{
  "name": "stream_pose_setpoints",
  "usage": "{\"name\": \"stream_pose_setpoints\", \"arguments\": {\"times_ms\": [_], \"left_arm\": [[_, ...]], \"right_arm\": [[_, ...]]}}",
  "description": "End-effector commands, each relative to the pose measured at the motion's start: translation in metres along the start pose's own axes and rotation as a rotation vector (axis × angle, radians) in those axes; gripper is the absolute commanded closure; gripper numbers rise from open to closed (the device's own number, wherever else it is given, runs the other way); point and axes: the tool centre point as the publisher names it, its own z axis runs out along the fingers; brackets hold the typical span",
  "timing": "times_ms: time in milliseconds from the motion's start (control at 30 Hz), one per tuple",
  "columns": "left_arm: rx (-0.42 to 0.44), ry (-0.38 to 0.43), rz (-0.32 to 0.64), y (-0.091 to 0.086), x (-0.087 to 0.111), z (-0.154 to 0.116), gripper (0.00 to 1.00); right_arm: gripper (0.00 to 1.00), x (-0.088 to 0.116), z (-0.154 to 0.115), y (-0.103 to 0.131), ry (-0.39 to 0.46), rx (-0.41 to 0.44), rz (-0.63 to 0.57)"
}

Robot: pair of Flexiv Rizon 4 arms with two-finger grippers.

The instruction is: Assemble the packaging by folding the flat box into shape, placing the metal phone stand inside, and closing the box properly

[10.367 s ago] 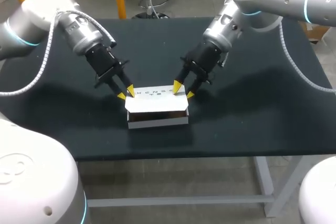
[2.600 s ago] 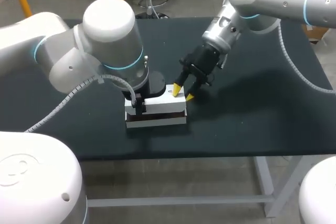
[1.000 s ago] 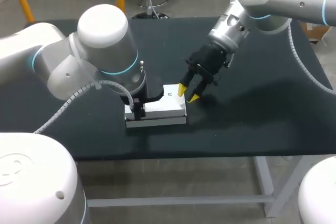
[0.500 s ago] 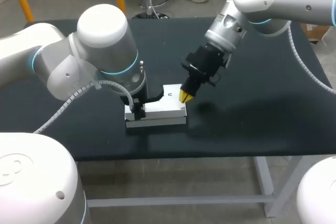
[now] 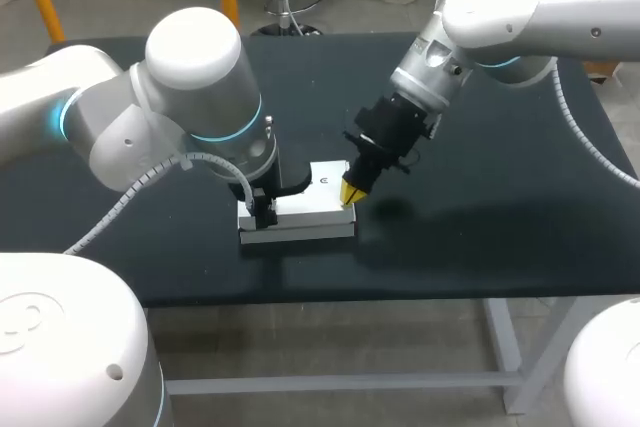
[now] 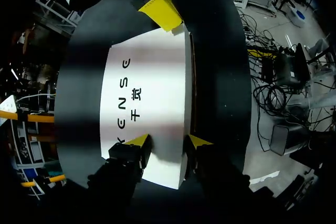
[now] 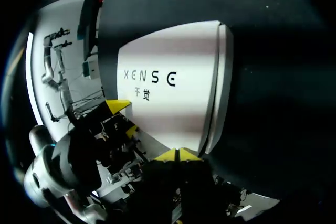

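Observation:
The white box [image 5: 312, 209] lies shut on the dark table, its printed lid [image 6: 152, 87] flat on top. Over the box's left end hangs my left arm [image 5: 200, 97], hiding most of its gripper in the head view. In the left wrist view my left gripper [image 6: 169, 141] is open, with one yellow tip on the lid and the other just past the lid's long front edge. My right gripper [image 5: 348, 192] is shut, tips together and empty, touching the lid's right end [image 7: 207, 129] at its front corner [image 7: 178, 155]. No phone stand is visible.
The dark table [image 5: 480, 217] stretches bare to the right of the box and behind it. Its front edge runs a short way in front of the box.
My right gripper has shut its fingers and come down a little onto the box's right end. The left arm has moved sideways and down a little and opened its gripper wider; the box's lid has closed.

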Motion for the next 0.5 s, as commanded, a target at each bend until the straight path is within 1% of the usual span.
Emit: {"name": "stream_pose_setpoints", "arguments": {"times_ms": [33, 500], "left_arm": [[-0.003, -0.001, -0.001, 0.0008, 0.0016, 0.0040, 0.53], [0.000, 0.005, -0.005, 0.0054, 0.0042, 0.0038, 0.52]], "right_arm": [[1.00, -0.0009, 0.0017, 0.0043, 0.000, 0.009, 0.002], [1.00, -0.0041, 0.0040, 0.0093, 0.007, 0.011, 0.012]]}}
